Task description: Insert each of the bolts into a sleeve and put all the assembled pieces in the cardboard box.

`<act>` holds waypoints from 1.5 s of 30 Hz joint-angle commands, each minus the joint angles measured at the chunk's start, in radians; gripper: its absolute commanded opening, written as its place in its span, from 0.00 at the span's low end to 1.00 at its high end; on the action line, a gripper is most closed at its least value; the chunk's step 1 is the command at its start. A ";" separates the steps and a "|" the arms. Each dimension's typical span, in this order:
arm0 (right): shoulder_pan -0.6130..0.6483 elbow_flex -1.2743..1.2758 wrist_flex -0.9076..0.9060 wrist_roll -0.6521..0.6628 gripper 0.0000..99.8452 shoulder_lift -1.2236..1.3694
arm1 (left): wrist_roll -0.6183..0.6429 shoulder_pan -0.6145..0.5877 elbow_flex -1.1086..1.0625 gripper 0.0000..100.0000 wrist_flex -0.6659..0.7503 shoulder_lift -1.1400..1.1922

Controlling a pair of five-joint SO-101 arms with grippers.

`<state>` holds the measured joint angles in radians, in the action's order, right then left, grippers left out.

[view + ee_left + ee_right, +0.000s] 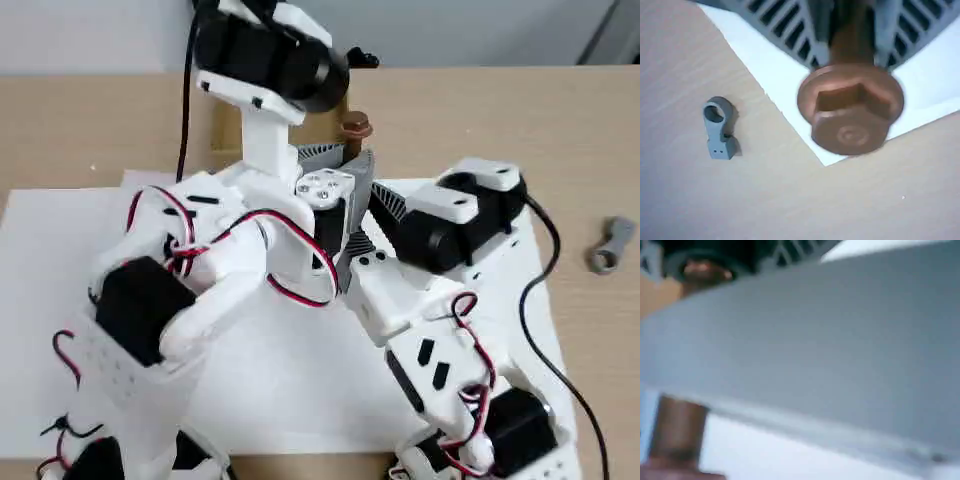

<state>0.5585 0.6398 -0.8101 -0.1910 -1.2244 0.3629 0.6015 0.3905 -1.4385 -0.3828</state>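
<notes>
A brown bolt (355,127) stands head-up at the back centre of the table, where the two arms meet. In the left wrist view its flanged head (850,107) is very close, and grey ribbed fingers (785,35) grip the shank, so my left gripper (345,160) is shut on it. My right gripper (378,195) presses in beside it from the right. The bolt's shank (677,437) runs behind a large grey surface. A grey sleeve (611,245) lies alone on the bare wood at the far right (719,129). The cardboard box (228,130) is mostly hidden behind the left arm.
A white sheet (60,240) covers most of the table under both arms; its far right corner (826,161) ends short of the sleeve. Bare wood (480,110) runs along the back and right side.
</notes>
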 commanded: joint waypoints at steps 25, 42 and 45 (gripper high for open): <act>-0.070 -0.160 0.028 -0.003 0.00 0.160 | -0.044 -0.308 0.143 0.19 -0.069 -0.091; -0.166 -0.534 0.414 -0.003 0.00 0.969 | -0.379 -0.795 -0.179 0.01 -0.287 -0.109; -0.170 -0.611 0.478 -0.003 0.00 1.119 | -0.379 -0.838 -0.197 0.01 -0.290 -0.109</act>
<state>0.4020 0.1488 -0.4097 -0.1895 -0.2010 -0.0069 -0.1995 0.1972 -1.7238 -0.4795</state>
